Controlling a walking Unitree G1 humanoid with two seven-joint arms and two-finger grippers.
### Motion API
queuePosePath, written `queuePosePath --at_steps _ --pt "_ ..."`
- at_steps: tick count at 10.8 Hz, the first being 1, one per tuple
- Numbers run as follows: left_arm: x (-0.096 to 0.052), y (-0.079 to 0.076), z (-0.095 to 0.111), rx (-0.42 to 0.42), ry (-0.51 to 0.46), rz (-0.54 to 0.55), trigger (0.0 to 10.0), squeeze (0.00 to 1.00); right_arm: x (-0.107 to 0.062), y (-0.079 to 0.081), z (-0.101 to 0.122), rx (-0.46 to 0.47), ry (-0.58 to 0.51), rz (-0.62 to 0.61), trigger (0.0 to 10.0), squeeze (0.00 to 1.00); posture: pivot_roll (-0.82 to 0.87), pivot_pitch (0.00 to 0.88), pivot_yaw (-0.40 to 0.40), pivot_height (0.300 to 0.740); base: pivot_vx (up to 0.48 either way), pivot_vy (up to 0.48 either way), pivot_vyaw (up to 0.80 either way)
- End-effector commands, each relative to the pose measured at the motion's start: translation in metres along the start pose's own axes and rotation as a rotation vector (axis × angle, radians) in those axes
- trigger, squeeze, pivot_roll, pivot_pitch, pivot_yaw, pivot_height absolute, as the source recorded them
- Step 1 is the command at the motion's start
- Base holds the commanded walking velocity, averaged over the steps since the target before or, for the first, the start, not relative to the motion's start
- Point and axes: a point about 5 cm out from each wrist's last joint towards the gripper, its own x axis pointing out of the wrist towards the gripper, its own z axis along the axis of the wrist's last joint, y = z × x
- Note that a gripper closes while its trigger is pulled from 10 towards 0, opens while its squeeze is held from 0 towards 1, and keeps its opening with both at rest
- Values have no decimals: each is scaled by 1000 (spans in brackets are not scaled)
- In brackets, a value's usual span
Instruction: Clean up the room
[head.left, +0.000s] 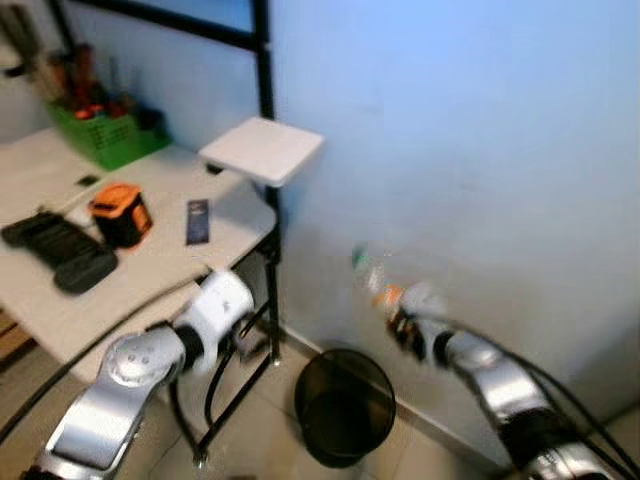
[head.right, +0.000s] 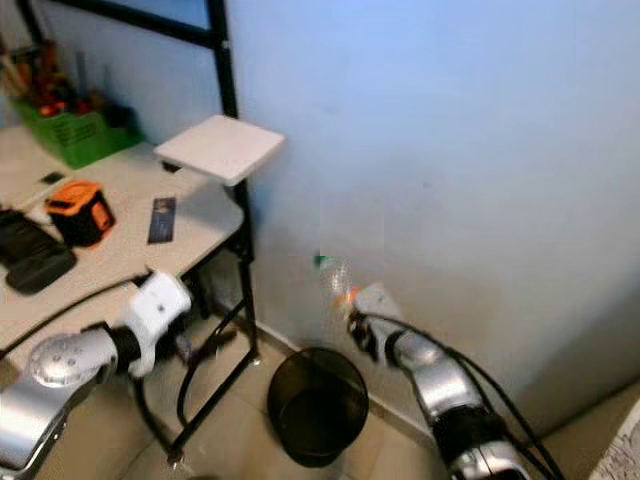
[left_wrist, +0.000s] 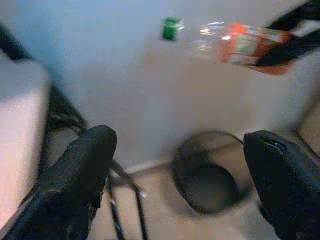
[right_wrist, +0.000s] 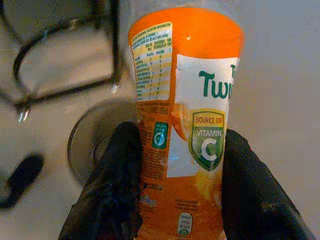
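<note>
Pale blue wall (head.left: 480, 130) fills the background, with a white tabletop (head.left: 150, 260) on a black frame to the robot's left and a beige tiled floor (head.left: 260, 440) below. On the tabletop sit a green basket (head.left: 105, 135), an orange and black case (head.left: 120, 213), a flat black device (head.left: 60, 250) and a small dark card (head.left: 197, 221); a square white shelf (head.left: 262, 150) juts out beside it. A round black waste bin (head.right: 318, 405) stands on the floor against the wall. The right hand (right_wrist: 175, 190) is clamped on the base of a plastic drink bottle (right_wrist: 185, 120), one black finger on each side, and holds it out in the air near the wall, above and slightly beyond the bin. The bottle is clear at the neck with a green cap (left_wrist: 171, 28) and a bright orange label reading "source of vitamin C"; it looks empty. The left hand (left_wrist: 185, 175) hangs with its fingers wide apart, low beside the tabletop frame, pointing toward the bin. Likely risks: because the bottle seems to sit off the bin's centre, letting go now could bounce it off the rim onto the floor; its light, smooth body could also slip or tilt in the hold.
</note>
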Motion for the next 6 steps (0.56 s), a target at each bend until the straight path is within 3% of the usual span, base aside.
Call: queuePosePath --at_steps 1,3,5,6 --pt "0 -1 3 35 9 -100 10000 0 7 1 3 -59 36 24 10000 0 41 0 -35 740 0 0 0" --pt "-3 -3 -4 75 60 -233 10000 0 19 9 -4 -112 127 38 10000 0 45 0 -36 740 0 0 0" --pt "-11 -3 -9 67 93 -302 10000 0 24 16 -11 -70 173 22 10000 0 54 0 -30 740 0 0 0" --pt "-13 0 -10 73 98 -303 10000 0 26 22 -12 -80 186 48 10000 596 53 0 -22 740 0 0 0"
